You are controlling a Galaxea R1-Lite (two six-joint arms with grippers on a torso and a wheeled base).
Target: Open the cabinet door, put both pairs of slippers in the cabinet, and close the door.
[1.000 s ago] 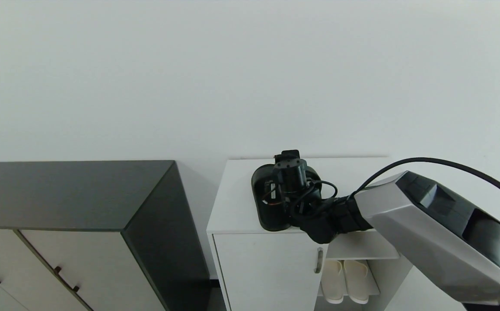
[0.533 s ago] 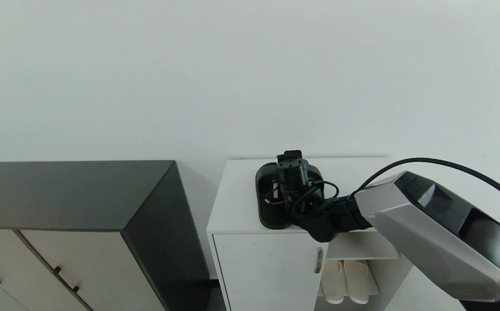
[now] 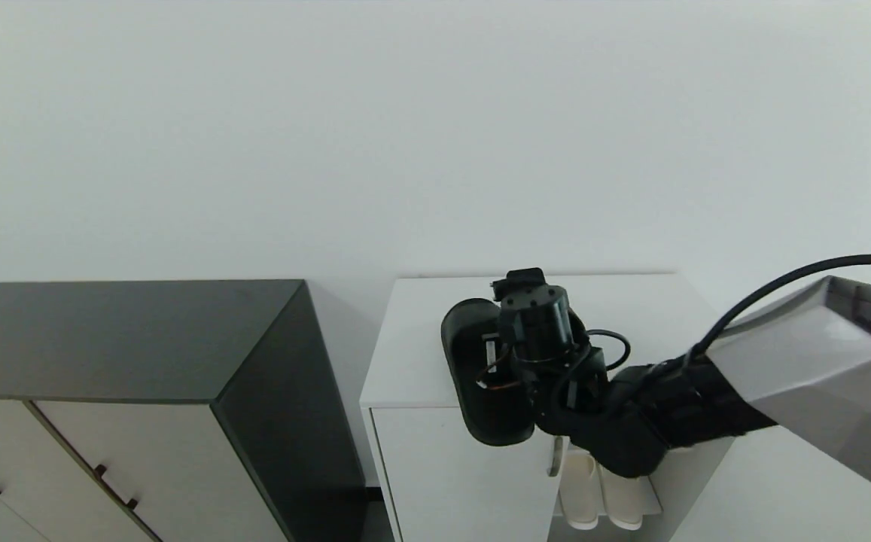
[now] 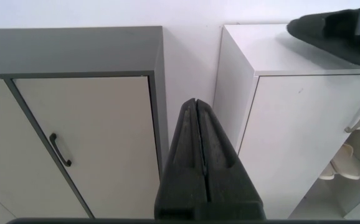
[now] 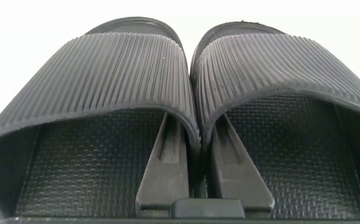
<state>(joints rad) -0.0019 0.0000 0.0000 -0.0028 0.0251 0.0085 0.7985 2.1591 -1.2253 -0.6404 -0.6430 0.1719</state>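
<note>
White wall (image 3: 435, 135) backs a grey cabinet (image 3: 119, 339) and, on its right, a white cabinet (image 3: 412, 354) whose door (image 3: 458, 474) looks shut. Black slippers (image 3: 480, 376) sit over the front edge of the white cabinet's top, left of centre. Their near ends jut past that edge above the door, and I cannot tell whether they rest on it. White slippers (image 3: 601, 493) lie on the open shelf right of the door. The right gripper (image 5: 195, 121) has one finger inside each black slipper, pinching their touching inner walls, so the pair moves as one. They look like light, soft ribbed foam, likely to flex, and that middle pinch seems a sound hold. The left gripper (image 4: 200, 143), fingers pressed together and empty, faces the gap between the cabinets.
</note>
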